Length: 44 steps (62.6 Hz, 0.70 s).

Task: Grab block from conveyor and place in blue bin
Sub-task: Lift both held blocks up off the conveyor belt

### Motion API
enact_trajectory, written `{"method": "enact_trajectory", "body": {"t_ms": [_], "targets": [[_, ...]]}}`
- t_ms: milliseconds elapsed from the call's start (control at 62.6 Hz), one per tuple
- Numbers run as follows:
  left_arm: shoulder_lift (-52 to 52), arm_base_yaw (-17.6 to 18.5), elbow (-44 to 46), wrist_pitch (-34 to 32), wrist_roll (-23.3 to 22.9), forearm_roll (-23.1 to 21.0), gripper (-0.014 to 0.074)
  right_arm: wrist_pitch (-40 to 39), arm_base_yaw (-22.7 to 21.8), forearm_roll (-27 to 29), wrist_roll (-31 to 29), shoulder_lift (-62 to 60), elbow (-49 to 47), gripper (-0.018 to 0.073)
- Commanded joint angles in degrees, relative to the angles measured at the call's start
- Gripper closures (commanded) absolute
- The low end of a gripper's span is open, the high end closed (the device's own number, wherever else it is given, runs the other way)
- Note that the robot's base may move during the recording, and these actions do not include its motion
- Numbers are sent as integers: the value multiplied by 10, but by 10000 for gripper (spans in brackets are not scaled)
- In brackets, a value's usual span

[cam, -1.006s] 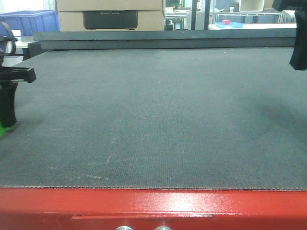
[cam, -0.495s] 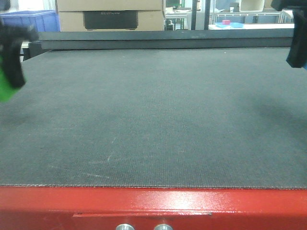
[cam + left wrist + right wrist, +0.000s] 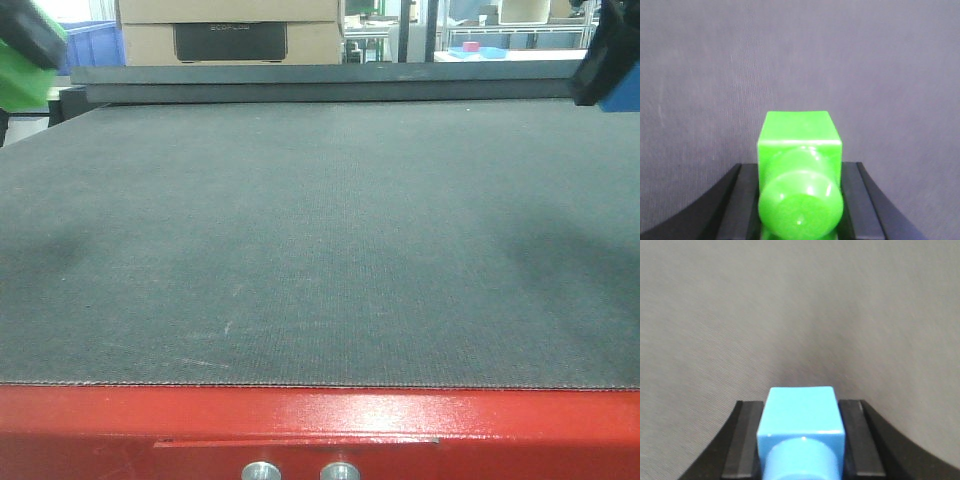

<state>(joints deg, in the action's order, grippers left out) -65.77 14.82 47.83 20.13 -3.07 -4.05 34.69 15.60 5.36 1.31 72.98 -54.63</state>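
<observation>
You see 2 blocks held above the conveyor (image 3: 320, 250), left gripper (image 3: 800, 205) pinching the green block (image 3: 799, 142), right gripper (image 3: 801, 445) pinching the blue block (image 3: 801, 412), blue bin (image 3: 92, 42) behind the belt's far-left corner

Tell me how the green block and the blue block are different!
The green block is bright green; the blue block is sky blue. The green block sits clamped in the left end effector, the blue block in the right end effector. Both are glossy cubes with a round stud, held above the conveyor.
</observation>
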Motion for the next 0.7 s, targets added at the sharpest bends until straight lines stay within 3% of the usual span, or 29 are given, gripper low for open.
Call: {"method": "enact_trajectory", "body": {"t_ms": [0, 240, 575, 687], "targets": [[61, 4, -55, -79, 0, -14, 707, -84, 12, -2, -7, -46, 48, 727], [200, 4, -119, -104, 0, -14, 707, -255, 22, -2, -7, -176, 154, 727], [291, 4, -118, -129, 0, 0, 707, -290, 22, -1, -7, -261, 155, 727], [295, 4, -118, -114, 0, 34, 707, -319, 22, -1, -7, -307, 177, 727]]}}
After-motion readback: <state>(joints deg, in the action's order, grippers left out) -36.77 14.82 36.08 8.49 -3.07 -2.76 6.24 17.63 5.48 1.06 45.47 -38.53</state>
